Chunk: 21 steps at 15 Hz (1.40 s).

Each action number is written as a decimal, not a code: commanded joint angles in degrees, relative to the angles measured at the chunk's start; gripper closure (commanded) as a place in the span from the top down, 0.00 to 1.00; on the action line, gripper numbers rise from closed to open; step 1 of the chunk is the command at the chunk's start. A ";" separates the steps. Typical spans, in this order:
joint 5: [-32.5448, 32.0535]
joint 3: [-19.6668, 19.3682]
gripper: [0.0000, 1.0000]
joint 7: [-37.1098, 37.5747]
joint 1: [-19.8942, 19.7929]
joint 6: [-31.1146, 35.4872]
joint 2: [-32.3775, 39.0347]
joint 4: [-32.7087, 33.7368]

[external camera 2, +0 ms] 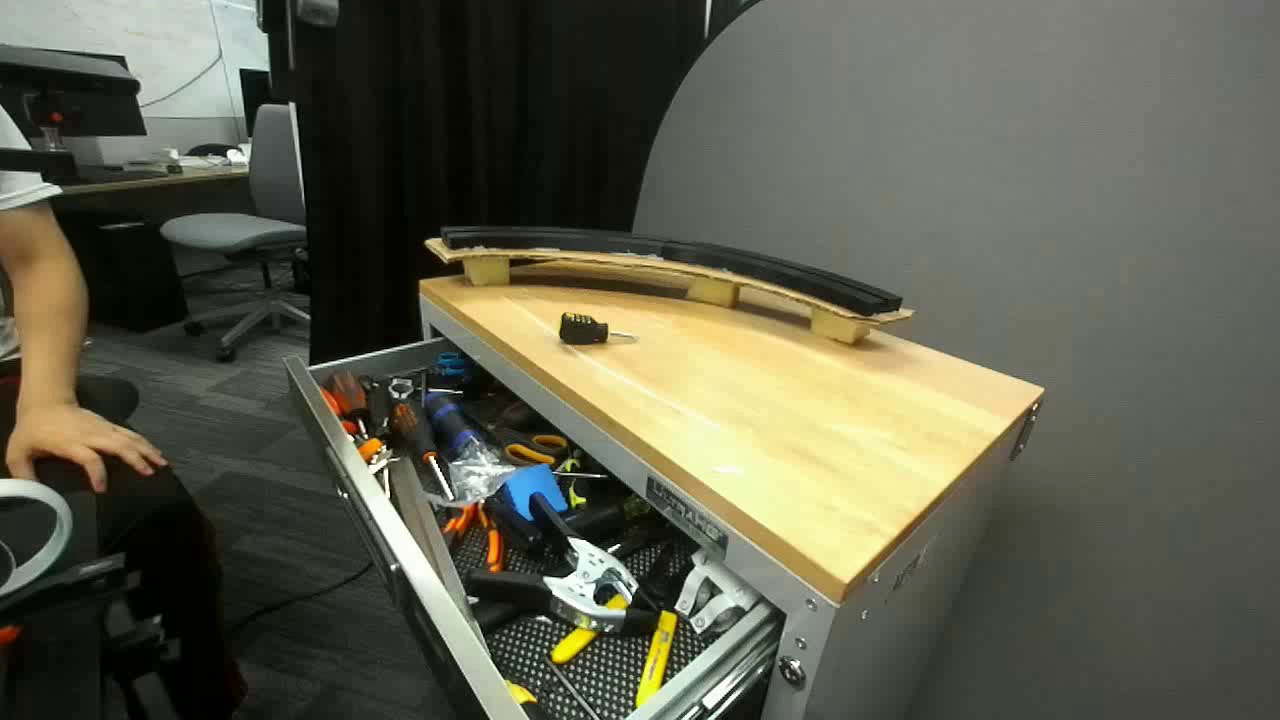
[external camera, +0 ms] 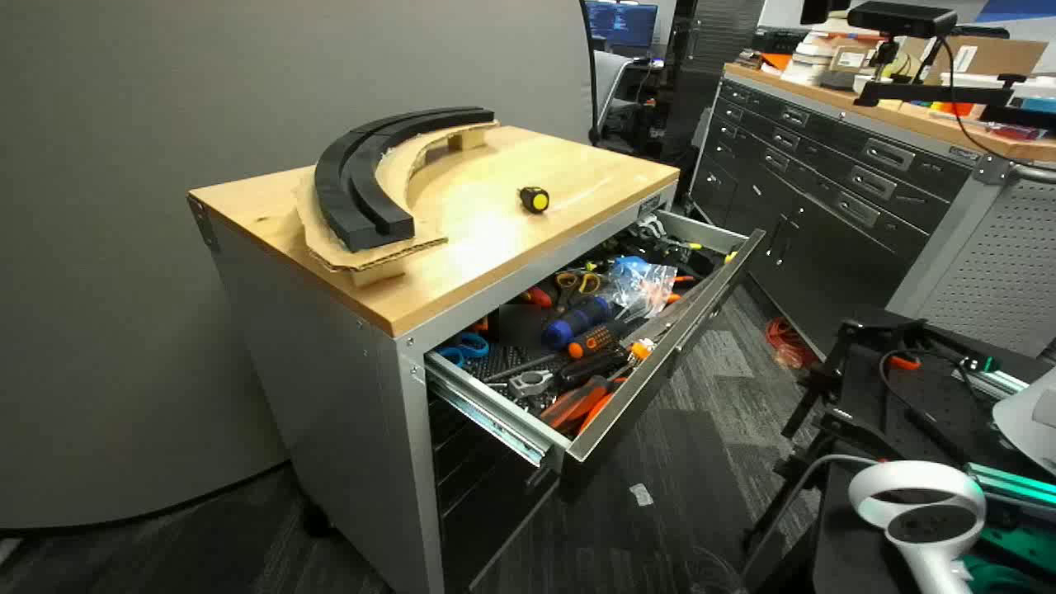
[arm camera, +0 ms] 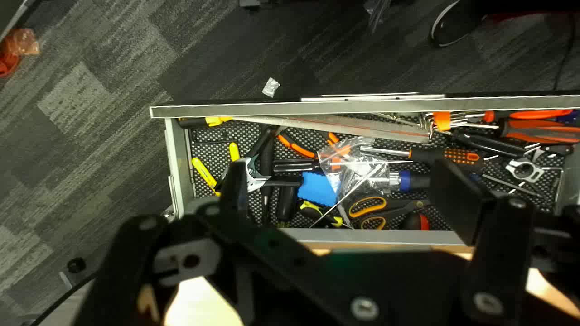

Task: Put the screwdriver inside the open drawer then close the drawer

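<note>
While clear of the screwdriver (external camera 2: 584, 329), the pincer (arm camera: 346, 194) wide apart, tools (arm camera: 423, 155) in the drawer (arm camera: 362, 107) visible in between.

Wrist view's right edge crops the drawer (arm camera: 362, 107)

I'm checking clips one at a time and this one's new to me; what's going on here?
Nothing is being handled at this moment: the robot's gripper is open and empty, facing the pulled-out drawer of tools in the wrist view. The screwdriver lies on the wooden cabinet top, not yet put away, and the drawer is not yet closed.
</note>
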 commanded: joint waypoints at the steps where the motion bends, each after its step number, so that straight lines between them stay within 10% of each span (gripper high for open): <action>1: -0.24 -0.65 1.00 0.26 0.80 -0.15 0.11 0.29; 9: 1.72 -0.10 1.00 7.78 -0.29 2.55 2.67 2.04; 21: 0.11 0.95 1.00 29.67 5.77 22.00 41.21 22.95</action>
